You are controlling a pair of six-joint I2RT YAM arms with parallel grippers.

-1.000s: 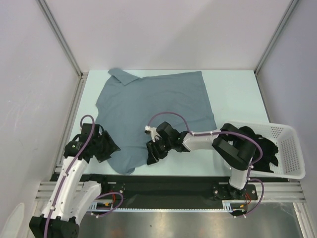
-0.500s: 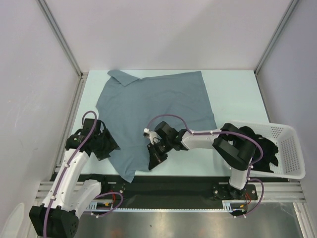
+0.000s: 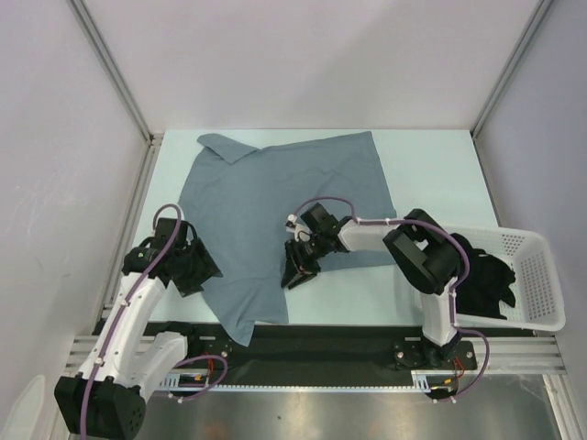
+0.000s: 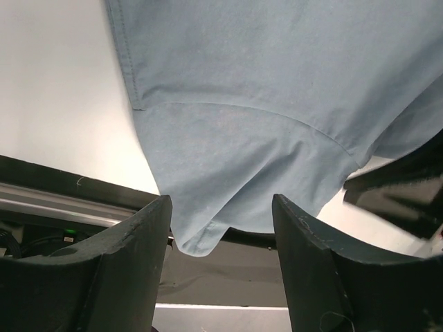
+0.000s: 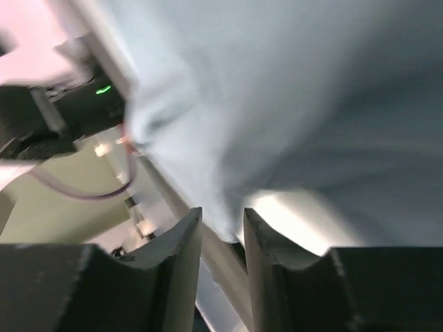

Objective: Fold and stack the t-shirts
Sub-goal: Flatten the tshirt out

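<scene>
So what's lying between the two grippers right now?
The near part of the grey-blue t-shirt covers the stretch from left gripper to right gripper; the top view shows it.

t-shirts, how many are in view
2: a grey-blue shirt spread on the table, a black shirt bunched in the basket. More could be hidden beneath it.
</scene>
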